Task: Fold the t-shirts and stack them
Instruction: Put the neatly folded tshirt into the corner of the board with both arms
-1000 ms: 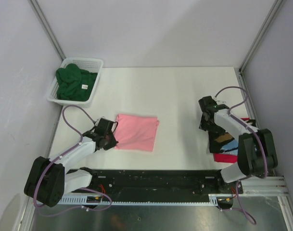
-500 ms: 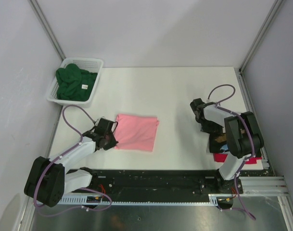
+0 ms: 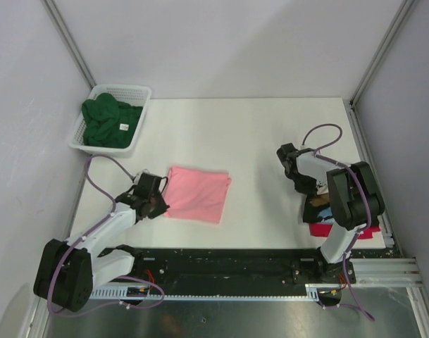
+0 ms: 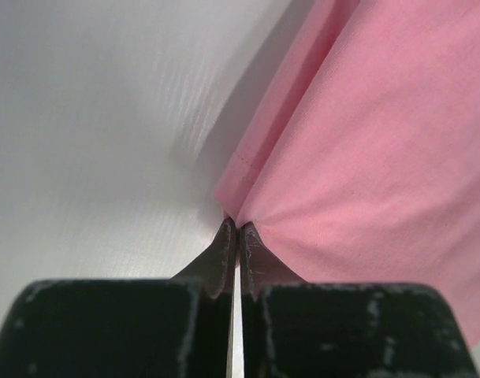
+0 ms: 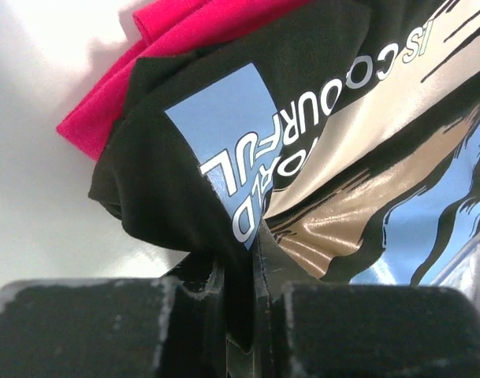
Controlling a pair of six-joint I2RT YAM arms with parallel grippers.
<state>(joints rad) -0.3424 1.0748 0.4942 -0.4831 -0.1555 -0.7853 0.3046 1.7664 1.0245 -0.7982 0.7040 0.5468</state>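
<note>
Left wrist view: the left gripper (image 4: pixel 237 230) is seen clenched on the near left corner of the salmon-pink t-shirt (image 4: pixel 366 157), with the hem pinched between closed fingertips just above the table (image 4: pixel 90 118). The shirt is laid flat as a folded rectangle in front of the left arm. The low corner grip is judged to be taken so that the cloth can be dragged or squared without its layers opening.

At the near right edge, the right gripper (image 5: pixel 251 240) is clamped on a fold of the black printed t-shirt (image 5: pixel 184 181). This shirt is draped over the red t-shirt (image 5: pixel 121 87), a strip of which is left showing beneath. The black cloth is rumpled where it is held, so the stack is judged to be under adjustment and not finished.

Farther back, at the far left corner, the white mesh basket (image 3: pixel 122 89) is set against the wall. The dark green t-shirt (image 3: pixel 110 123) is held in it, bunched and unfolded. Nothing else can be made out inside.
</note>
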